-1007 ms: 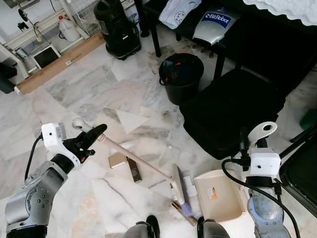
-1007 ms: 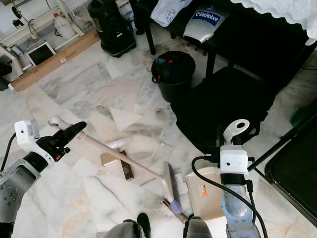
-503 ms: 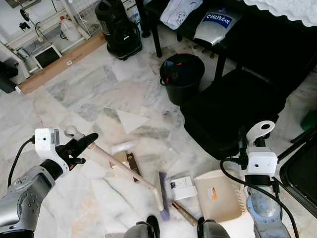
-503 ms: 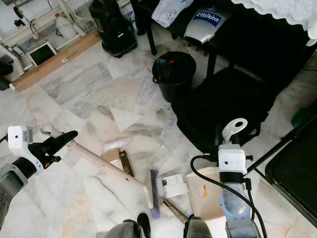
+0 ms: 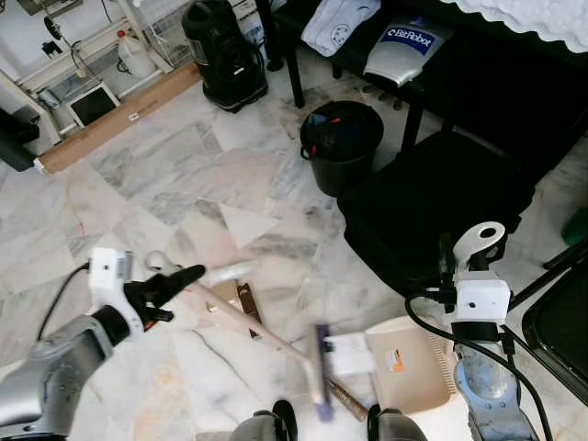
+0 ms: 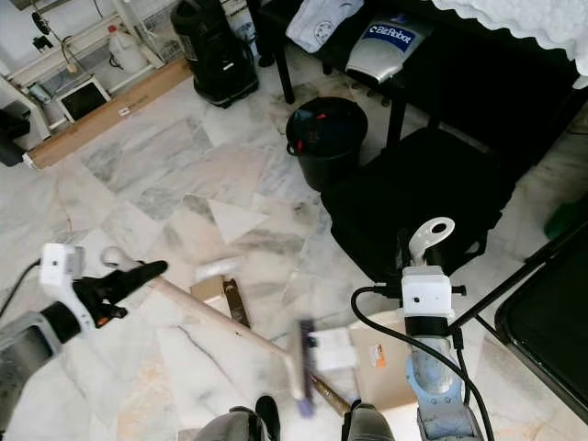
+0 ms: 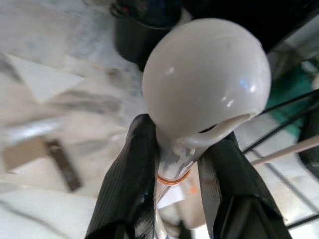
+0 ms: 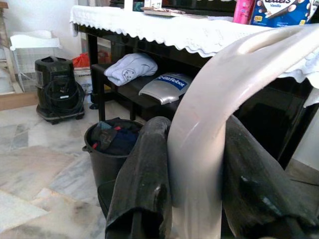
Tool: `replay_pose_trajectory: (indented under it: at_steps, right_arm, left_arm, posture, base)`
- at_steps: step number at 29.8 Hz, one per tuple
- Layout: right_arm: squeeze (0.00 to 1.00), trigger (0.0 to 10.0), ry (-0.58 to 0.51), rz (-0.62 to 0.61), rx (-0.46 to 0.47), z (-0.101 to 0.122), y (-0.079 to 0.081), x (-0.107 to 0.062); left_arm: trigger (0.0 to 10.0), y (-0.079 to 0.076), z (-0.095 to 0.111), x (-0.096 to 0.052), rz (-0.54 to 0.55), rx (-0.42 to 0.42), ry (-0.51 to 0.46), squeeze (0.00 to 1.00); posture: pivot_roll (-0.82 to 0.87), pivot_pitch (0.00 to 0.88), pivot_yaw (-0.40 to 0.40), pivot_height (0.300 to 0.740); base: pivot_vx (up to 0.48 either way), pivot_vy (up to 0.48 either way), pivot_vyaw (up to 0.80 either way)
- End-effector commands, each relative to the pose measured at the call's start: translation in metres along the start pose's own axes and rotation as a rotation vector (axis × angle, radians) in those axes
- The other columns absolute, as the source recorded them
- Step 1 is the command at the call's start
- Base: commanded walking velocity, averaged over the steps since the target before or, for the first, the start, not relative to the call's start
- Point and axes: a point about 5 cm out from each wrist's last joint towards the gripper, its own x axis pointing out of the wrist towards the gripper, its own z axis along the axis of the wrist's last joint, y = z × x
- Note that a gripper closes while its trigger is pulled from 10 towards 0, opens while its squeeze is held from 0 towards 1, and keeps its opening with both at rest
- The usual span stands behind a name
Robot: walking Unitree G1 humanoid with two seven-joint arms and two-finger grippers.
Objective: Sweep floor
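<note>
Broom (image 5: 262, 331) pinched in left fingers (image 7: 130, 189), dustpan (image 5: 404, 363) handle in right fingers (image 8: 144, 189), open marble floor (image 5: 175, 165) beyond.

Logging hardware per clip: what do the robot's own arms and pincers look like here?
The left arm is silver-grey and the right pale blue-grey, both with rounded joint housings. Each wrist carries a white boxy module; a black cable loops from it along the forearm. The left pincer has two long black fingers with a small red-orange mark at their base. The right pincer has matching matte-black fingers.
</note>
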Motion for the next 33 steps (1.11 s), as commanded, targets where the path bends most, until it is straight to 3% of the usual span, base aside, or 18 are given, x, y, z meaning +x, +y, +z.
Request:
replay_pose_trajectory:
  at_steps: [1, 7, 12, 15, 19, 24, 27, 33]
  right_arm:
    - [0.0, 10.0, 0.08, 0.046, -0.003, -0.014, 0.008, -0.013]
    - [0.0, 10.0, 0.078, 0.052, 0.002, -0.014, 0.009, -0.012]
    - [0.0, 10.0, 0.075, 0.054, 0.008, -0.013, 0.011, -0.009]
    - [0.0, 10.0, 0.074, 0.062, 0.003, -0.013, 0.012, -0.008]
    - [0.0, 10.0, 0.071, 0.046, -0.015, -0.012, 0.006, -0.008]
    - [0.0, 10.0, 0.016, -0.018, -0.07, -0.002, -0.012, -0.003]
    - [0.0, 10.0, -0.009, -0.018, -0.109, 0.001, -0.013, -0.001]
    - [0.0, 10.0, -0.076, -0.094, -0.101, 0.016, -0.02, 0.008]
  left_arm:
    - [10.0, -0.003, -0.008, 0.001, -0.049, -0.07, 0.025, 0.0]
    - [10.0, -0.01, -0.006, 0.012, -0.09, -0.131, 0.0, 0.0]
    - [10.0, -0.012, 0.006, 0.012, -0.108, -0.203, -0.084, 0.0]
    - [10.0, -0.007, 0.016, 0.009, -0.055, -0.138, -0.131, 0.0]
    - [10.0, -0.003, 0.02, 0.007, -0.019, -0.111, -0.154, 0.0]
    - [10.0, -0.001, 0.021, 0.01, 0.01, -0.108, -0.173, 0.0]
    - [10.0, -0.002, 0.019, 0.011, 0.009, -0.112, -0.174, 0.0]
    - [10.0, -0.004, 0.017, 0.012, 0.011, -0.111, -0.178, 0.0]
  posture:
    - [0.0, 0.292, 0.193, 0.74]
    - [-0.01, 0.291, 0.193, 0.74]
    - [0.0, 0.284, 0.19, 0.74]
    - [0.0, 0.281, 0.189, 0.74]
    - [-0.01, 0.272, 0.183, 0.74]
    - [-0.02, 0.259, 0.172, 0.74]
    - [-0.02, 0.258, 0.171, 0.74]
    - [-0.03, 0.254, 0.166, 0.74]
  base:
    - [0.0, 0.0, 0.0]
    - [0.0, 0.0, 0.0]
    - [0.0, 0.0, 0.0]
    - [0.0, 0.0, 0.0]
    - [0.0, 0.0, 0.0]
    - [0.0, 0.0, 0.0]
    - [0.0, 0.0, 0.0]
    - [0.0, 0.0, 0.0]
